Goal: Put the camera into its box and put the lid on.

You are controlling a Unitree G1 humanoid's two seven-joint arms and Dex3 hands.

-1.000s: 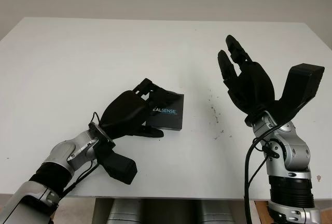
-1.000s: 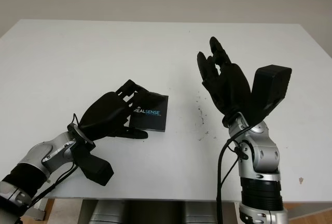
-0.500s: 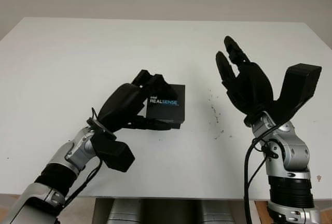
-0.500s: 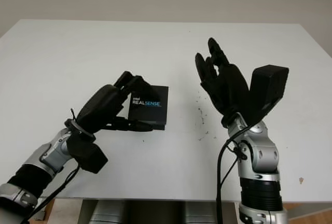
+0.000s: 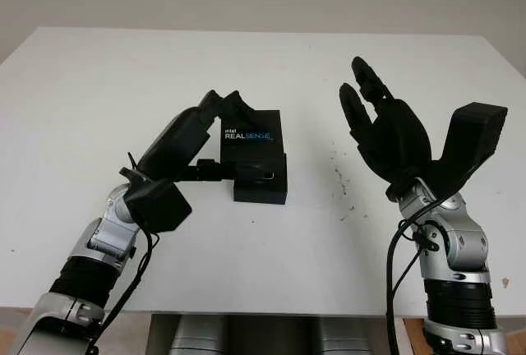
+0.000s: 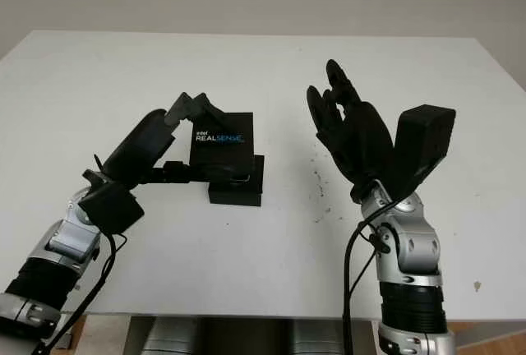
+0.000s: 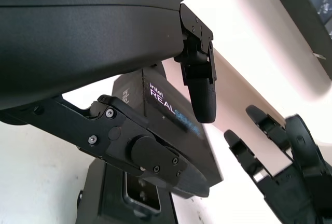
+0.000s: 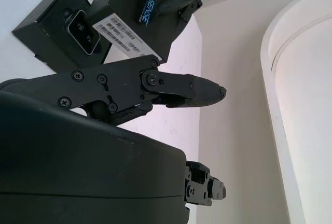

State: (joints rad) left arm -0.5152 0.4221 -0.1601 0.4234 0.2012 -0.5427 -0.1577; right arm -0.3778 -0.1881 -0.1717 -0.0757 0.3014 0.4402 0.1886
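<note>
My left hand (image 5: pixel 225 136) is shut on the black box lid (image 5: pixel 251 139), printed "intel REALSENSE", and holds it tilted just above the table, fingers over its far edge and thumb under its near edge. The black box base (image 5: pixel 263 187) sits on the table right below and in front of the lid. In the left wrist view the camera (image 7: pixel 139 196) lies inside the base (image 7: pixel 106 193), with the lid (image 7: pixel 179 130) over its rear part. My right hand (image 5: pixel 374 117) is open, raised above the table to the right of the box.
The white table (image 5: pixel 99 84) stretches wide to the left and back. A trail of small dark specks (image 5: pixel 339 178) lies between the box and my right hand. The table's front edge runs just below both forearms.
My left hand has raised the lid off the base and carried it backward, uncovering the base on the table. The right hand has barely moved.
</note>
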